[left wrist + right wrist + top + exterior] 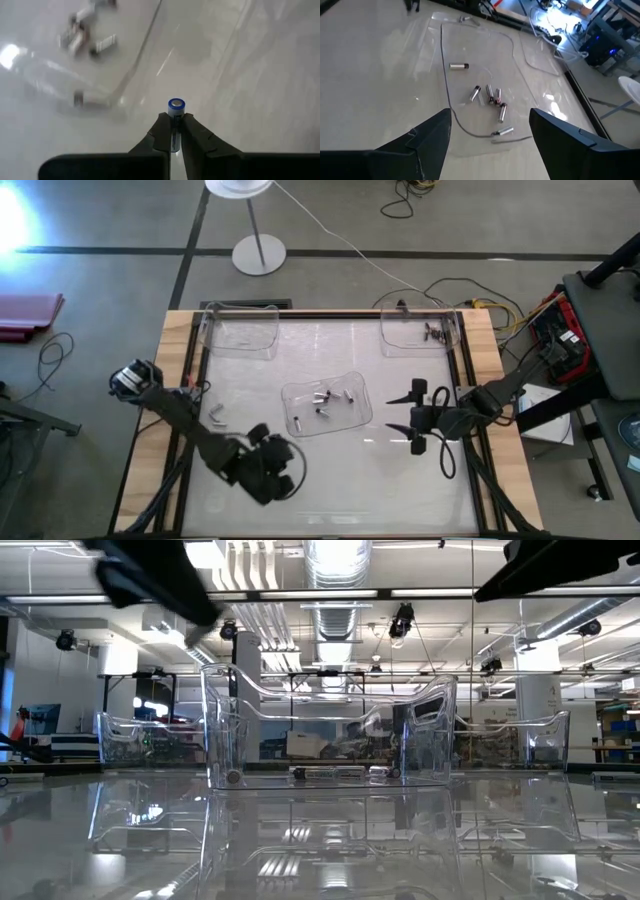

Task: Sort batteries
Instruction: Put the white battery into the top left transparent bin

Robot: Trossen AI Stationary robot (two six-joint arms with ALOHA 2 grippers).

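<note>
Glossy table (330,480), middle tray (352,418) holding loose batteries (322,402)

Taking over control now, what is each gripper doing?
Left gripper: closed on a battery.
Right gripper: open, empty, beside the middle tray.

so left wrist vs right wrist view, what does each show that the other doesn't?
Only the left wrist view shows the left gripper shut on a single battery, held upright over bare table.

Only the right wrist view shows the right gripper open and holding nothing, plus cables and equipment beyond the table edge.

Both show the clear middle tray with loose batteries lying in it.
</note>
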